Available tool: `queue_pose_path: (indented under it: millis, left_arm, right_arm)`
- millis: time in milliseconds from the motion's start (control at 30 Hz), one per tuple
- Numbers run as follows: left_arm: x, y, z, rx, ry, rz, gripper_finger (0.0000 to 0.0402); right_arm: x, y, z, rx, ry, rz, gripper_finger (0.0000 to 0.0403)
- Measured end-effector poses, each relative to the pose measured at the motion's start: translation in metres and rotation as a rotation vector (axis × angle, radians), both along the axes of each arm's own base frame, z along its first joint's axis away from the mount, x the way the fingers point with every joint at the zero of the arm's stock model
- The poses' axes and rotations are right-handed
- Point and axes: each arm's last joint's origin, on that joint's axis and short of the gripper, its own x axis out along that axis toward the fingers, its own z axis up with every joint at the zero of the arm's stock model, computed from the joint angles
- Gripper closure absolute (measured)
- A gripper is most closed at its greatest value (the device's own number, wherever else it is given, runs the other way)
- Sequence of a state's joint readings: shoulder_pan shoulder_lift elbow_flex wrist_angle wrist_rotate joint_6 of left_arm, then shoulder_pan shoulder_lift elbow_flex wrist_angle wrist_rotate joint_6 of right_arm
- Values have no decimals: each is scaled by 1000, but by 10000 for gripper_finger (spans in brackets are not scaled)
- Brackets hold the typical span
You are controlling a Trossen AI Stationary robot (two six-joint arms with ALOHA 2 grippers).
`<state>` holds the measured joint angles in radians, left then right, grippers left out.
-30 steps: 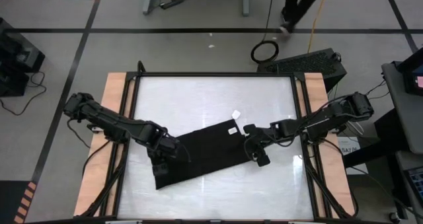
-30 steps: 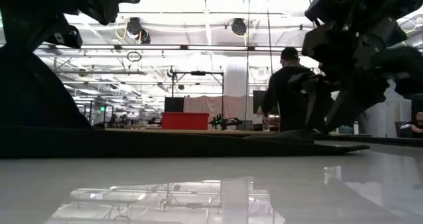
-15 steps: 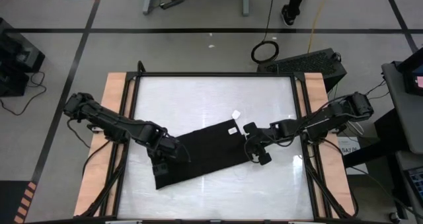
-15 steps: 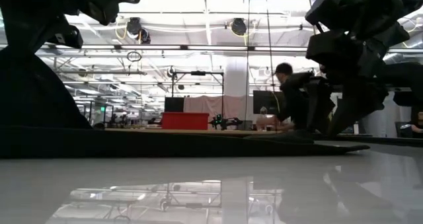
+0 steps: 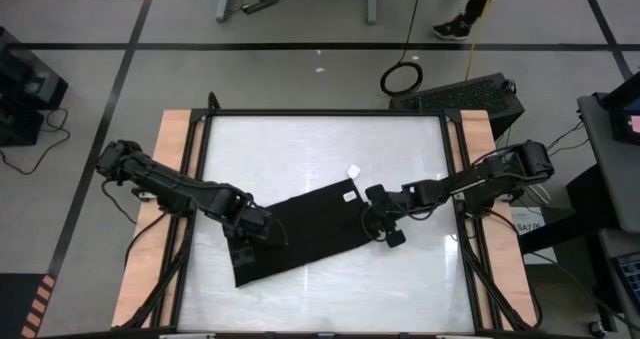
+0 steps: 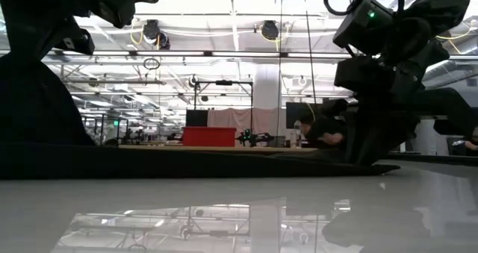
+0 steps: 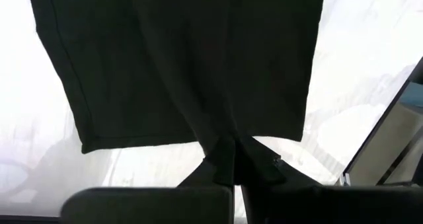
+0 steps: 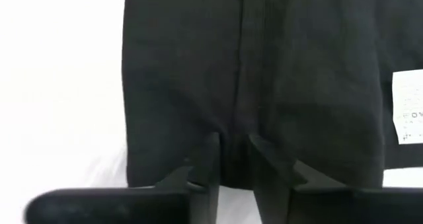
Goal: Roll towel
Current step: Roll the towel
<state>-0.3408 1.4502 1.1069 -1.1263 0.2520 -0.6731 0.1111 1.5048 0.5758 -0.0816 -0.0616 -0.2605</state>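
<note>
Right end effector (image 5: 371,215) pinched onto the towel (image 5: 300,237) edge (fingers narrowed), shifted slightly inward

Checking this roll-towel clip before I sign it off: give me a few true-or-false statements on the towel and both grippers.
1. The towel is unrolled, with its left end held up off the table. True.
2. The left gripper is open above bare table. False: it is shut on the towel's edge.
3. The right gripper has its fingers at the towel's edge near the white tag. True.
4. The towel hangs over the table's edge. False: it is wholly over the white top.
</note>
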Motion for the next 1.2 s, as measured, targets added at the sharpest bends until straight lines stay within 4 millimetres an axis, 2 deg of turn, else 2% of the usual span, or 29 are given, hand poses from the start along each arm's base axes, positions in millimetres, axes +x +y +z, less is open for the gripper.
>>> queue_pose_path:
  millis: [167,267,367,600,700,1200]
  left_arm:
    - [0,0,0,0,-1,0,393]
    - [0,0,0,-1,-3,0,393]
    - [0,0,0,-1,-3,0,393]
    - [0,0,0,-1,-3,0,393]
    - [0,0,0,-1,-3,0,393]
    - [0,0,0,-1,-3,0,393]
  right_arm:
    - [-2,-2,2,29,13,10,381]
    - [-3,-3,1,80,29,18,386]
    - [-4,-3,1,93,42,14,367]
    - [-6,-3,4,95,36,-5,284]
    - [-6,-3,8,82,16,-14,272]
    - [-6,-6,9,41,12,-22,319]
